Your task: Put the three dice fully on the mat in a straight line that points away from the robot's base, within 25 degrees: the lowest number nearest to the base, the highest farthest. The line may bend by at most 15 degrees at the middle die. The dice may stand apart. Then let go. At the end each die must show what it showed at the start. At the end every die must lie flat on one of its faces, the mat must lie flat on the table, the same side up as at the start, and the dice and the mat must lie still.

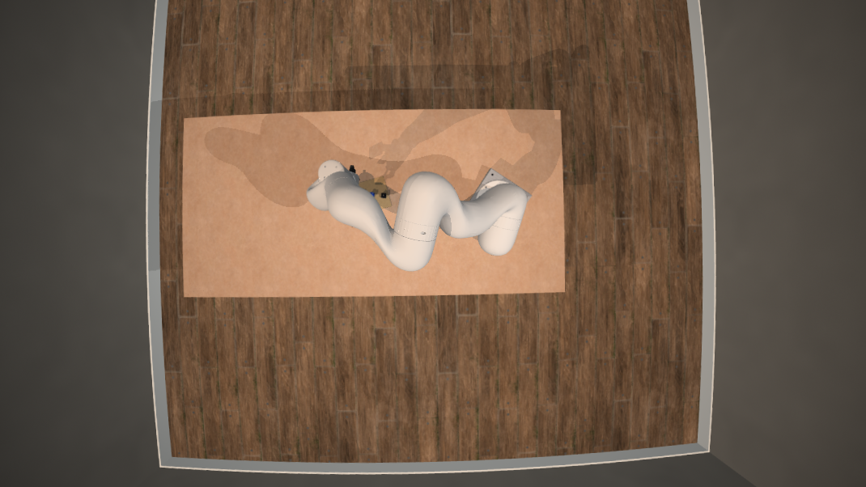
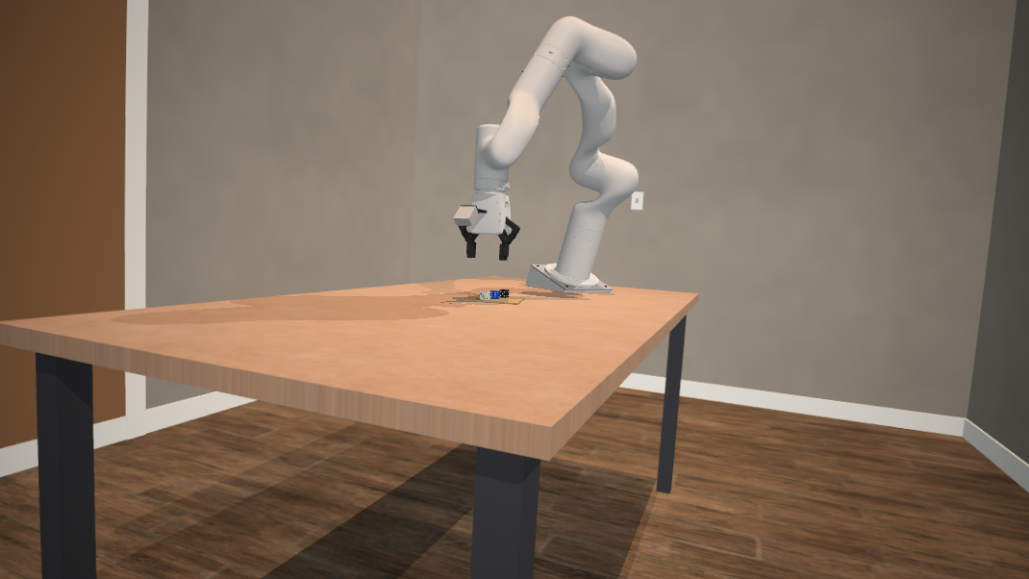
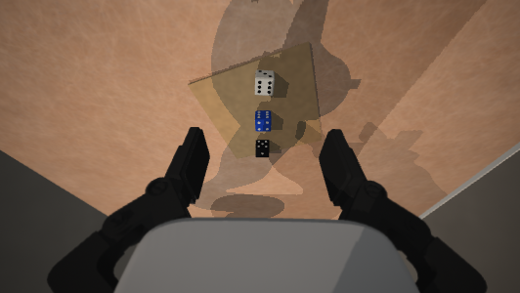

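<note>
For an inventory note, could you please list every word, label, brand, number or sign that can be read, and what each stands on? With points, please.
Words, labels, brands, signs: none readable, including on the arm (image 1: 418, 212) (image 2: 516, 129).
Written digits: none; numbers appear only as pips.
White die (image 2: 484, 295) (image 3: 264, 87): six pips on top, three on a side.
Blue die (image 1: 372, 194) (image 2: 494, 294) (image 3: 263, 124): four on top, six on a side.
Black die (image 1: 383, 195) (image 2: 504, 293) (image 3: 262, 148): one on top, five on a side.
</note>
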You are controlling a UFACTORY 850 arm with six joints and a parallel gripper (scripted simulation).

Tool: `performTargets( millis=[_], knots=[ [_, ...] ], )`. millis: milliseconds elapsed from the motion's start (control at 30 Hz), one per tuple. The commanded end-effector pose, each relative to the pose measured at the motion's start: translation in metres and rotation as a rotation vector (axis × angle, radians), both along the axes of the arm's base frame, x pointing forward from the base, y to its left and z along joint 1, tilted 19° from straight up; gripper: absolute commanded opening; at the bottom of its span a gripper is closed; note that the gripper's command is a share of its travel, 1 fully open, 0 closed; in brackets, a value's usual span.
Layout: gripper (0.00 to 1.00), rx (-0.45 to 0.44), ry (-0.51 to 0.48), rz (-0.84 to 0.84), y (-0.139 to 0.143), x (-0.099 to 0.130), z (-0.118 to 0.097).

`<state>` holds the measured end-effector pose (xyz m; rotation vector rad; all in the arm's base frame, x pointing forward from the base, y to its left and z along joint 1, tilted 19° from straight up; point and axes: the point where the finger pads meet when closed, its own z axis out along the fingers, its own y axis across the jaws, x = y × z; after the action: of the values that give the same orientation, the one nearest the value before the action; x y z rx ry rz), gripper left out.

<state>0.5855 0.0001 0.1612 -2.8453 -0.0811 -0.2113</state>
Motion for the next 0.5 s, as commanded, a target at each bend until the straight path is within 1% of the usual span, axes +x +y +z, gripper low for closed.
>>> performTargets(
  millis=[0,333,467],
  knots=[
    [1.0,0.0,-0.002,0.0,-0.0003,0.0008,0.001],
    [1.0,0.0,-0.002,0.0,-0.0005,0.0007,0.0016],
    [1.0,0.0,-0.002,0.0,-0.0022,-0.0001,0.0072]
  ],
)
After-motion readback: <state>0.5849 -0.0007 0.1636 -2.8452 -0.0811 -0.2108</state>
